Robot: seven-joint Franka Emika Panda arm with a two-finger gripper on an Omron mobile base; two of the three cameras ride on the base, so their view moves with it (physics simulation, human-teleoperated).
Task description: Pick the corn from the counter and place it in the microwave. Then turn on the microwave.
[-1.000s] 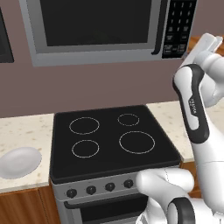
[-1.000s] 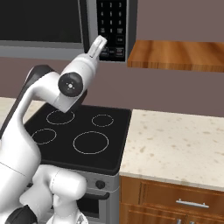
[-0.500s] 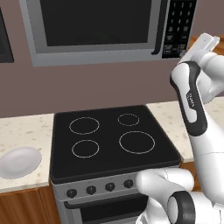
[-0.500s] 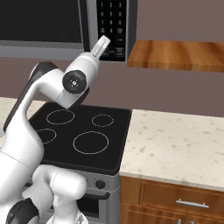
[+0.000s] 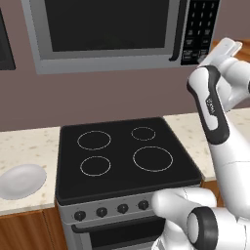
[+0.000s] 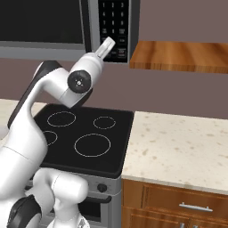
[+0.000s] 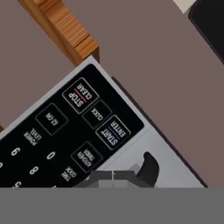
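The microwave [image 5: 107,29] hangs over the stove with its dark door closed. Its black keypad [image 5: 200,29] is on the right. My arm is raised and my gripper [image 6: 108,44] is shut, empty, its tip right at the keypad's bottom edge [image 6: 113,51]. In the hand view my gripper [image 7: 114,177] sits just below the START/ENTER button [image 7: 113,131], with STOP/CLEAR [image 7: 80,95] farther up. I cannot tell whether it touches the panel. The corn is out of view. The beige counter [image 6: 178,147] flanks the stove.
A black stovetop [image 5: 122,151] with ring outlines lies below the microwave, knobs along its front. A white plate [image 5: 22,180] rests on the left counter. A wooden shelf [image 6: 178,55] juts out right of the microwave, close to my hand.
My hand has crept slightly closer to the keypad's lower corner. The jaws have stayed shut and nothing else has moved.
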